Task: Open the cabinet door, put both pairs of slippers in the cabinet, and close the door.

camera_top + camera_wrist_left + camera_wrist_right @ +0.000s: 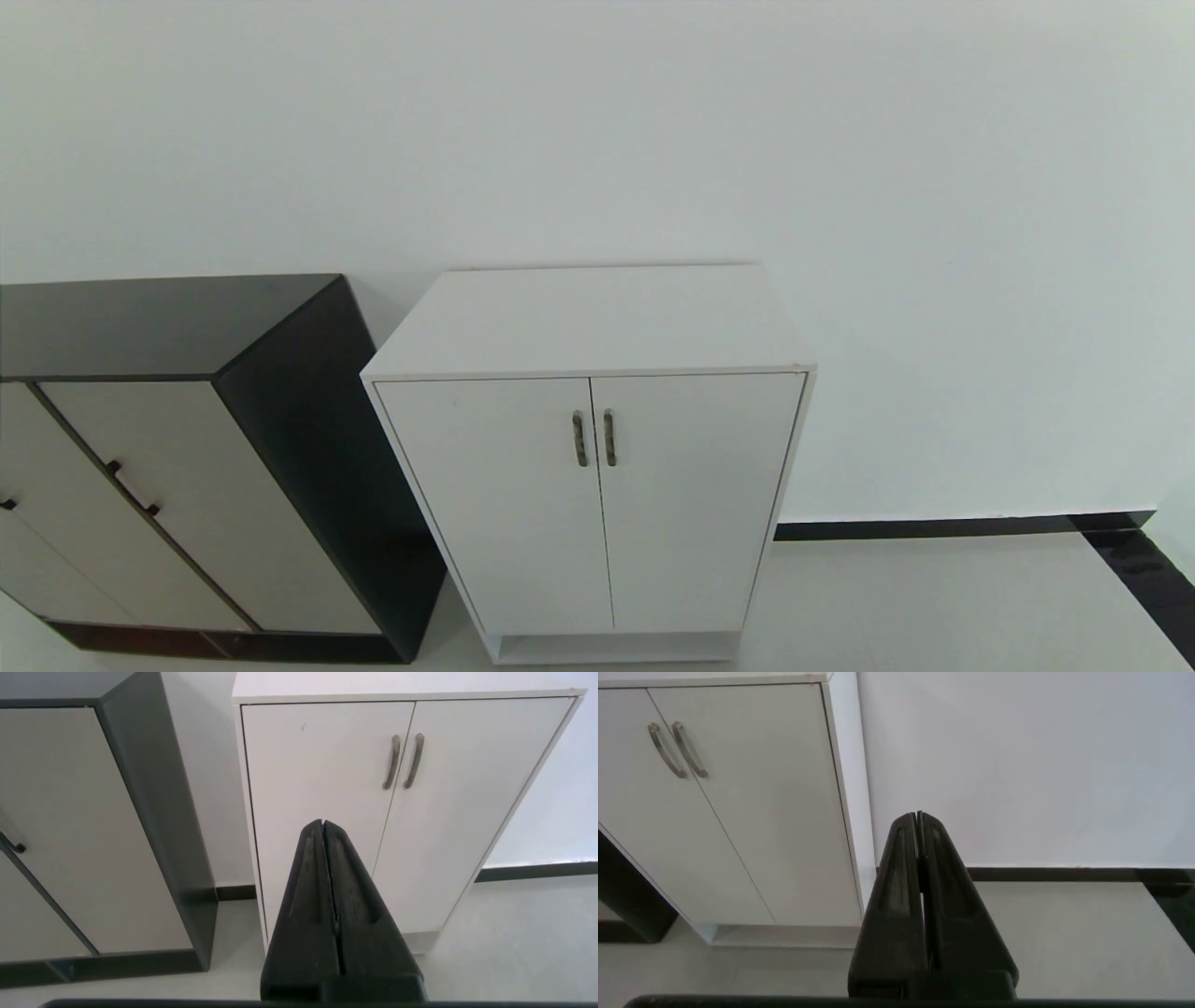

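Observation:
A white two-door cabinet (597, 485) stands against the wall, both doors closed, with two metal handles (594, 438) side by side at the centre seam. In the left wrist view my left gripper (322, 826) is shut with nothing in it, held some way in front of the cabinet's left door (322, 765). My right gripper (918, 819) is shut and empty too, off the cabinet's right side (845, 793), in front of the bare wall. The handles (403, 761) show in the left wrist view and the handles (677, 749) in the right wrist view.
A black cabinet with beige doors (177, 485) stands close to the left of the white one. A dark skirting strip (934, 528) runs along the wall's foot. Pale floor (934, 607) lies open to the right of the white cabinet.

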Motion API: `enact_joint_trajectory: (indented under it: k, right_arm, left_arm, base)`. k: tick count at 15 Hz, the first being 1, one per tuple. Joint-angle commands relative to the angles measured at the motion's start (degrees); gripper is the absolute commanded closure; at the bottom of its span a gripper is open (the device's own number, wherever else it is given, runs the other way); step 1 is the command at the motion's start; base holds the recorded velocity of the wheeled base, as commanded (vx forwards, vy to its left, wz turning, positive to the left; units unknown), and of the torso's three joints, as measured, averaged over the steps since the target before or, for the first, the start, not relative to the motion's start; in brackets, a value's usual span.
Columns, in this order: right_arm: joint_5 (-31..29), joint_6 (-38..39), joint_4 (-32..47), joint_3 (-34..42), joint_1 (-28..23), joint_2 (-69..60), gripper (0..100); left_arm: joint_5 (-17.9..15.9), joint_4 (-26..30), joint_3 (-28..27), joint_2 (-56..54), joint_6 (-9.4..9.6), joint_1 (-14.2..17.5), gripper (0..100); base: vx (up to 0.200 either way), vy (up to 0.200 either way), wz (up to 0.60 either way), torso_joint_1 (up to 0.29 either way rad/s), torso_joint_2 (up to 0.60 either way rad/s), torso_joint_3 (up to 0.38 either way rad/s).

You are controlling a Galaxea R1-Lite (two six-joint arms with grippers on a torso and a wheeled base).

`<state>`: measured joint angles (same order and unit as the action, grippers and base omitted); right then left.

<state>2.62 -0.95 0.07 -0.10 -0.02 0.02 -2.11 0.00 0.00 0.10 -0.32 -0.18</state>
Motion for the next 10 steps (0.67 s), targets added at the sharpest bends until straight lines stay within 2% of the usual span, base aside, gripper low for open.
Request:
enact_joint_trajectory:
  k: [1,10]
  right_arm:
    - [0.0,0.0,0.1,0.0,0.0,0.1,100]
    - [0.0,-0.1,0.1,0.0,-0.1,0.1,100]
  left_arm:
    - [0.0,0.0,0.0,0.0,-0.03,0.0,100]
    - [0.0,0.0,0.0,0.0,-0.03,0.0,100]
  base:
    - [0.000,0.000,0.00,0.000,0.00,0.000]
    - [0.000,0.000,0.00,0.000,0.00,0.000]
